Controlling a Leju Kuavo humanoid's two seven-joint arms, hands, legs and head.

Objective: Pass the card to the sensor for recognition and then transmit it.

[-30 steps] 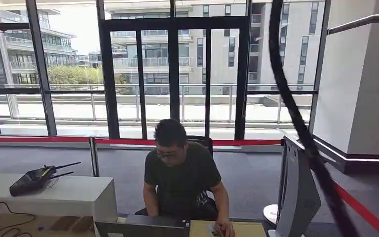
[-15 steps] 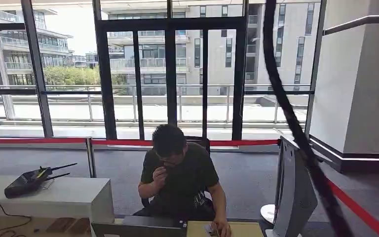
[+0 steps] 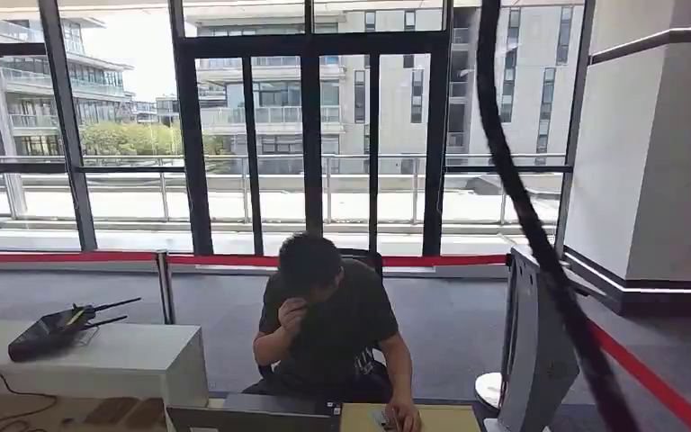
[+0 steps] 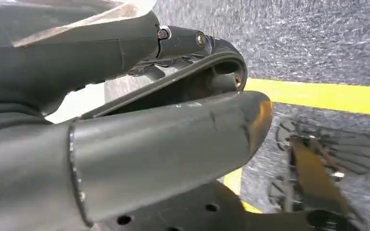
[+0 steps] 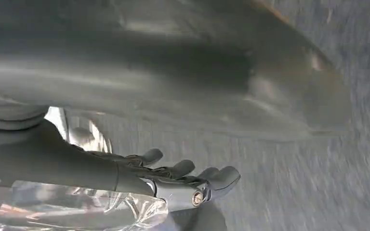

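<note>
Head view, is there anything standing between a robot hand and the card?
No robot hand can be made out in the head view, so that cannot be settled. The left robot hand and right robot hand hang over the floor. Ahead, a laptop faces away from the robot, beside a person's hand resting on the desk.

A small pale card [image 3: 381, 418] lies flat on the tan counter [image 3: 441, 419] at the near edge of the head view, just right of centre. A seated person's hand [image 3: 402, 416] rests on its right side and covers part of it. Its print and face are too small to make out.
</note>
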